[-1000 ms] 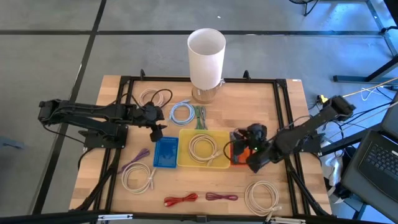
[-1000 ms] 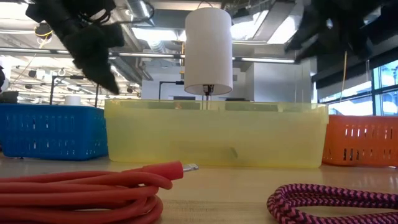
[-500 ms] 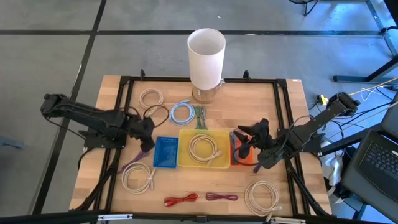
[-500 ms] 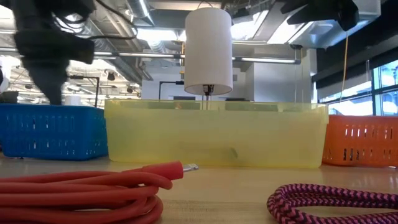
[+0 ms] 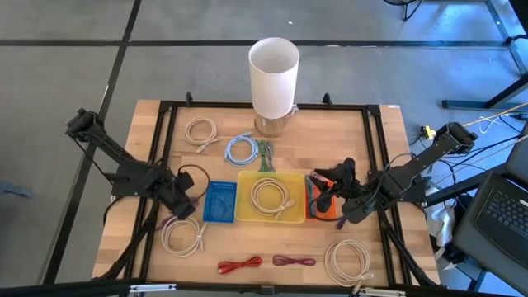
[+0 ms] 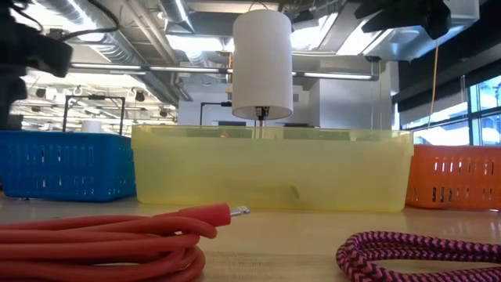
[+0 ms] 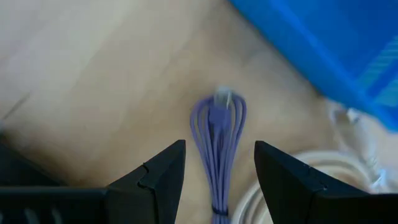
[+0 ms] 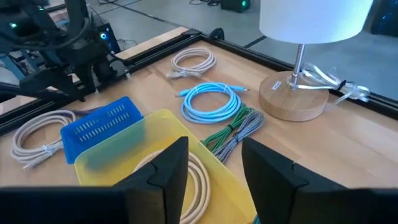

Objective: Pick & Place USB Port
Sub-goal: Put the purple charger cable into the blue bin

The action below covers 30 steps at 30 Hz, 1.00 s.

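A purple cable bundle (image 5: 168,221) lies flat on the wood, left of the blue basket (image 5: 219,202). My left gripper (image 5: 185,206) hovers low over the end of the bundle nearest the basket. In the left wrist view the gripper (image 7: 219,149) is open, with one finger on either side of the purple cable (image 7: 217,124), apart from it. My right gripper (image 5: 323,190) is open above the orange basket (image 5: 317,216) and holds nothing; the right wrist view shows its gap (image 8: 214,146) empty.
A yellow tray (image 5: 243,216) with a coiled white cable stands between the blue and orange baskets. A white lamp (image 5: 274,70) is at the far edge. Other cables lie around: white (image 5: 183,235), white (image 5: 346,257), light blue (image 5: 242,148), green and grey (image 5: 265,153), red (image 5: 239,266), pink and black (image 5: 191,175).
My left gripper has moved from beside the blue basket's far corner toward the table's near edge and a little left, and has come down over the purple cable. My right gripper rose and tipped up over the orange basket early on, then stayed still.
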Available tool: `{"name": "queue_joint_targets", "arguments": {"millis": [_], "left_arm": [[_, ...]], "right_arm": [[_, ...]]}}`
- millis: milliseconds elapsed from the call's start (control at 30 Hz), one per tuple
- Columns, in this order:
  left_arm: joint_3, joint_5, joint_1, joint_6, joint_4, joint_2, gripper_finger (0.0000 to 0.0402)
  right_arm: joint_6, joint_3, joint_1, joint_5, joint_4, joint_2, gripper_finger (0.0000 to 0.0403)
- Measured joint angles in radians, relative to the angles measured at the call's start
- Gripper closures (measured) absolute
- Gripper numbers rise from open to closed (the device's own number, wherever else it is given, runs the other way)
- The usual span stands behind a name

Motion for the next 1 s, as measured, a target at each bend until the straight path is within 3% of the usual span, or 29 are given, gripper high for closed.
{"name": "queue_joint_targets", "arguments": {"millis": [300,667,767,933,1000], "left_arm": [[0.0,-0.014,-0.127,-0.107,0.012,0.2,0.0217],[0.006,-0.014,-0.139,-0.088,0.098,0.391,0.0222],[0.005,-0.012,-0.139,-0.084,0.113,0.399,0.0257],[0.003,-0.009,-0.139,-0.076,0.122,0.37,0.0377],[0.002,-0.02,-0.139,-0.089,0.079,0.35,0.0385]], "right_arm": [[0.001,0.0,0.0,-0.005,0.001,0.0,0.0249],[0.001,0.0,0.0,-0.013,0.015,0.001,0.0249],[0.001,0.0,0.0,-0.013,0.019,0.001,0.0249],[0.002,0.0,0.0,-0.012,0.02,0.001,0.0249],[0.002,0.0,0.0,-0.013,0.02,0.001,0.0249]]}}
